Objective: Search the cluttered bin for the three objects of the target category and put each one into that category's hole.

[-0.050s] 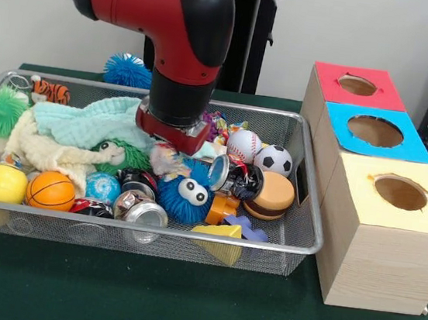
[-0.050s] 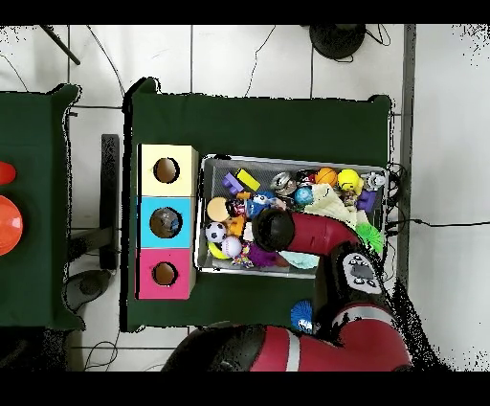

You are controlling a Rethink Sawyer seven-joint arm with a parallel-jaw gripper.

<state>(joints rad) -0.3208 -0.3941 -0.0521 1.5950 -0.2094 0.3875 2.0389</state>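
A wire mesh bin (image 1: pixel 189 236) (image 2: pixel 200 191) is packed with toys. My gripper (image 1: pixel 172 133) (image 2: pixel 271 228) reaches down into the bin's middle, and its tip is buried among the clutter. Just right of it lie a baseball (image 1: pixel 244 144) (image 2: pixel 233 247) and a soccer ball (image 1: pixel 274 160) (image 2: pixel 216 232). A basketball (image 1: pixel 51 190), a yellow ball (image 1: pixel 2 182) and a small blue ball (image 1: pixel 103 187) sit at the front left. Beside the bin stand three boxes with round holes on top: red (image 1: pixel 333 77), blue (image 1: pixel 415 146) and yellow (image 1: pixel 378 250).
Also in the bin: a blue fuzzy toy with eyes (image 1: pixel 184 195), several cans (image 1: pixel 140 209) (image 1: pixel 235 178), a burger toy (image 1: pixel 271 194), a pale green cloth (image 1: pixel 85 125) and a green fuzzy ball (image 1: pixel 0 110). A blue spiky ball (image 1: pixel 127 71) lies on the table behind the bin.
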